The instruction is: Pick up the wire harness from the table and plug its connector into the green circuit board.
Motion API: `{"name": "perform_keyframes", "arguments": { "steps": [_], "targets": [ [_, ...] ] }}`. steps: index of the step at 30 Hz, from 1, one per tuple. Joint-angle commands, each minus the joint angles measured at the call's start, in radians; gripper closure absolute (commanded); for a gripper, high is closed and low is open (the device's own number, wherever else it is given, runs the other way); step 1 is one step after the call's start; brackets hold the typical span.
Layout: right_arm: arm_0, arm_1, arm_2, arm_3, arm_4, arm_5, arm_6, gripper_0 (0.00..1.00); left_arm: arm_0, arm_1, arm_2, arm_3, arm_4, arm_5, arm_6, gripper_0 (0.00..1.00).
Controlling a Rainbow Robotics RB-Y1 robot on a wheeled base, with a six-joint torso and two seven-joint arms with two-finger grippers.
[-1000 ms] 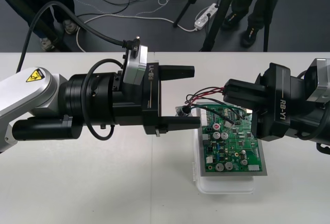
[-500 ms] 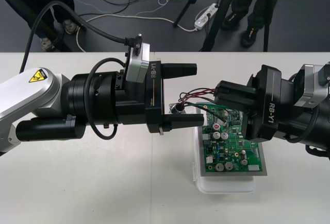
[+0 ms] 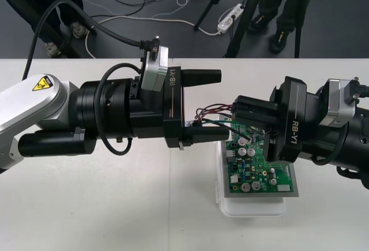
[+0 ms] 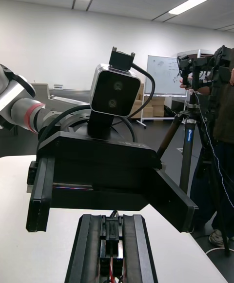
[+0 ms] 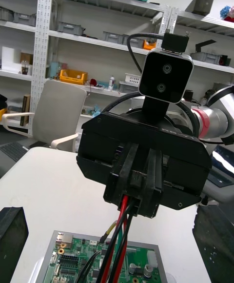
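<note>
Clamping harness plug [image 4: 113, 236]: right fingers [image 4: 137, 249].

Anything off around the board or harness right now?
Nothing stands out. The right pincer is shut on the harness above the green board, wires trailing down toward it. The left pincer is open around the wires. No damage visible.

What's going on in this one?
The right hand is shut on the wire harness, with the black plug between its fingers. It is above the upper left part of the green circuit board, which sits on a white base. The left hand faces it, open, and the wire loop appears to lie between its fingers. The plug does not look seated in the board yet.
</note>
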Motion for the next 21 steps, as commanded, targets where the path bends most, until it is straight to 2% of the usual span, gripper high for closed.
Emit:
{"name": "perform_keyframes", "arguments": {
  "steps": [1, 21],
  "targets": [
    [-0.016, 0.013, 0.017, -0.043, 0.004, 0.013, -0.046, 1.0, -0.044, -0.021, -0.012, -0.03, 0.016, 0.035, -0.055, 0.0],
    [-0.025, 0.005, 0.02, -0.077, 0.01, 0.052, -0.1, 1.0, -0.05, -0.021, -0.01, -0.031, 0.027, 0.033, -0.112, 0.0]
  ]
}}
